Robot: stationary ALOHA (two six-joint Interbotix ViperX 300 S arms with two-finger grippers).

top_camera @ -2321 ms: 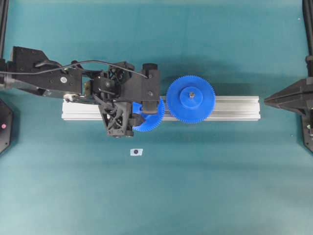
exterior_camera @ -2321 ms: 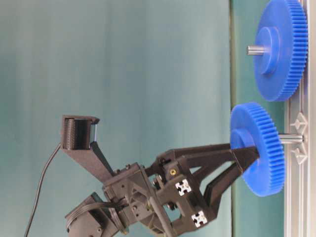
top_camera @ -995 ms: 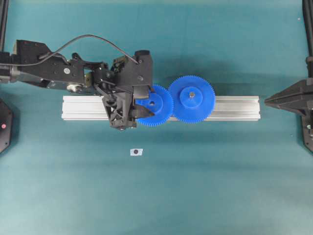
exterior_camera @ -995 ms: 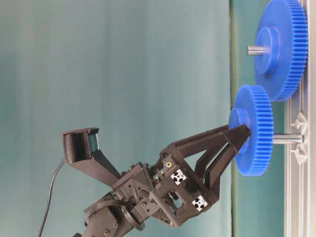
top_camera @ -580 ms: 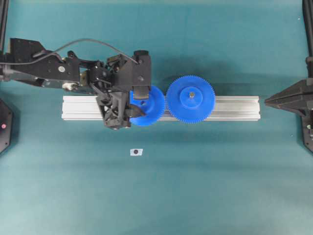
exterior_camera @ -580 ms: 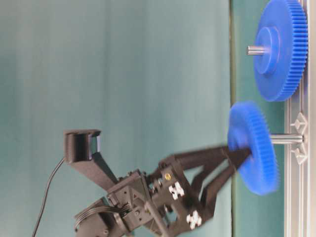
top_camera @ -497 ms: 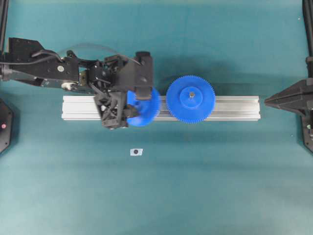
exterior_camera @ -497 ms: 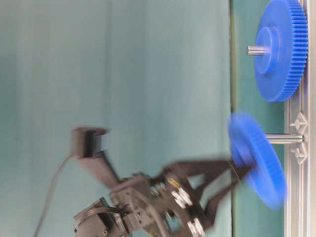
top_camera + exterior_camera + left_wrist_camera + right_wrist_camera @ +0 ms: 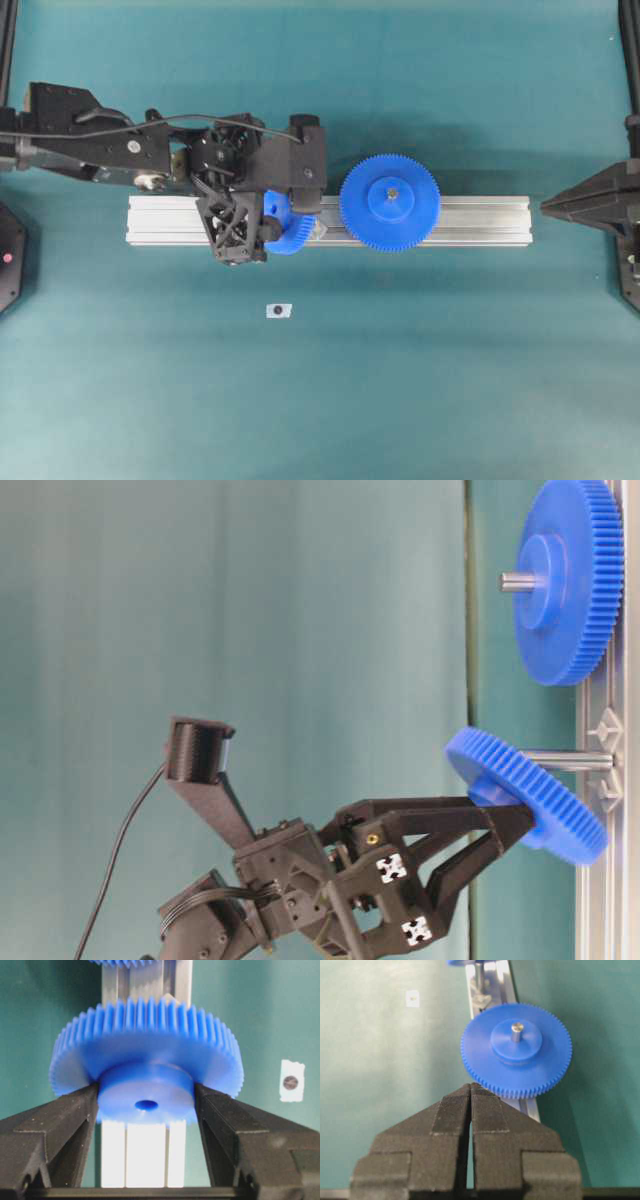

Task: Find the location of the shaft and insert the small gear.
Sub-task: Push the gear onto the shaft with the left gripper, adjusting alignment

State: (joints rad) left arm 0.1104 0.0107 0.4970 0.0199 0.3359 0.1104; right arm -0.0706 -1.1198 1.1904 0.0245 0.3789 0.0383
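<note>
Blue plastic small gear, clamped by its raised hub between the two black fingers of the left gripper; the centre hole faces the wrist camera. In the table-level view the small gear is tilted, its toothed rim lying against the side of the shaft, which projects from the aluminium rail; the shaft is not through the hole. From overhead, the left gripper covers most of the small gear above the aluminium rail. Beyond the fingertips, further along the rail, sits the larger blue gear on its own pin. Beside the left gripper, off the rail, a small white tag lies on the green mat. Right gripper: jaws pressed together, grasping nothing, well apart from the small gear, with the larger blue gear just past its tips.
</note>
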